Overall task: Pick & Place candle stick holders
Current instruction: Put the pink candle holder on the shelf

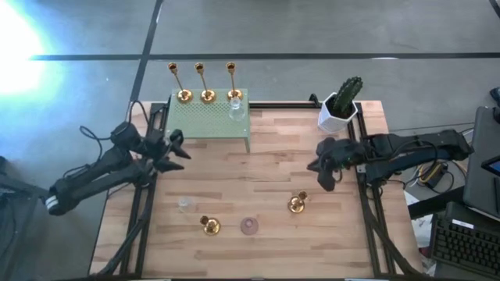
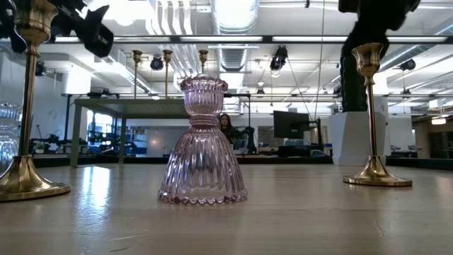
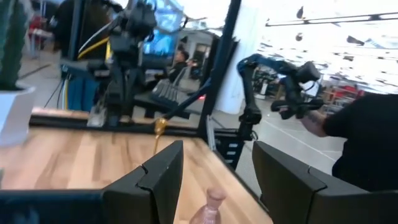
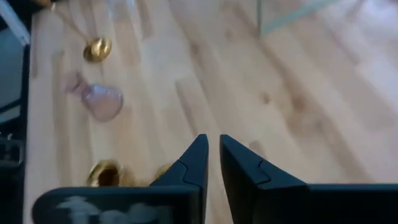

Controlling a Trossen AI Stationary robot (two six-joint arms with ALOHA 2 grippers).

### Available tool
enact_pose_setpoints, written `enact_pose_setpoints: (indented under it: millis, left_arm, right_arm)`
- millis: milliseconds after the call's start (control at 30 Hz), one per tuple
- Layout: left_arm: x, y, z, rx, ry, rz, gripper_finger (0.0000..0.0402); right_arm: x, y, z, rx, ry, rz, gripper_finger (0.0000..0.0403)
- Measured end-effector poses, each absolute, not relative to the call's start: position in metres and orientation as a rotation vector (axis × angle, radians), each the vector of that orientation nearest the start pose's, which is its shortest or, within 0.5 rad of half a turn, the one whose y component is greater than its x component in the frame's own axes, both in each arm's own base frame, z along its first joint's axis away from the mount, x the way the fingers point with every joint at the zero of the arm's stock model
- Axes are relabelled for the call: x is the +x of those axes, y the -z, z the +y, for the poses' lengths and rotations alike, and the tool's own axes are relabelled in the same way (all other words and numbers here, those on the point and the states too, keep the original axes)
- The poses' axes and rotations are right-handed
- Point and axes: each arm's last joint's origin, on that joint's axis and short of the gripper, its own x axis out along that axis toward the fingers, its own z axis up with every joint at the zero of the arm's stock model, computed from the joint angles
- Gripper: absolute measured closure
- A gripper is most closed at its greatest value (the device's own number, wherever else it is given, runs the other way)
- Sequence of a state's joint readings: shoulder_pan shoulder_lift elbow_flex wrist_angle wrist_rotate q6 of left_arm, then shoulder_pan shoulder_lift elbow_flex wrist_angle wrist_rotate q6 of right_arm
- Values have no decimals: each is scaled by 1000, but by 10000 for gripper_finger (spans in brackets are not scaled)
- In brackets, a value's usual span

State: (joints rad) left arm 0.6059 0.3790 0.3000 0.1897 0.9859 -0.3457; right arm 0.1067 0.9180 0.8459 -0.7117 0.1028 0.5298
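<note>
Wooden desk (image 1: pixel 258 168) half cleared: right end effector (image 1: pixel 325 178) pressed together, empty, above brass holder (image 1: pixel 297 204); left end effector (image 1: pixel 178 147) spread; next, spreading and descending over its stem.

Two dark, matte, jointed arms are listed, with black cables looped beside each. A pale band is seen near the left arm's base. Each gripper, left gripper (image 3: pixel 214 180) and right gripper (image 4: pixel 213 165), is fitted with angular black fingers.

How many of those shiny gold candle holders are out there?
5. Three tall ones stand in a row on the green shelf. Two more stand on the table: one front-left, one front-right.
</note>
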Motion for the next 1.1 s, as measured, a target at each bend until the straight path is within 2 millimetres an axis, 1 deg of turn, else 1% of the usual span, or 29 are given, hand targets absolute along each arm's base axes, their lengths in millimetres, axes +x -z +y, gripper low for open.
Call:
enact_pose_setpoints:
  millis: [133,267,467,700,867,1100]
  left_arm:
    - [101,-257,39,-233,404,-44,204]
    - [101,-260,39,-224,404,-54,204]
    - [101,-259,38,-222,411,-52,205]
    - [111,-256,37,-247,435,-20,214]
    - [120,-257,34,-203,480,-4,216]
    - [130,-259,29,-198,546,23,216]
  right_arm:
    - [171,-285,29,445,190,798,391]
    - [165,-281,41,438,227,831,394]
    - [163,-285,54,327,268,731,394]
    - [167,-291,55,249,320,624,394]
    - [171,-296,56,229,309,559,394]
    - [172,-297,56,237,306,546,394]
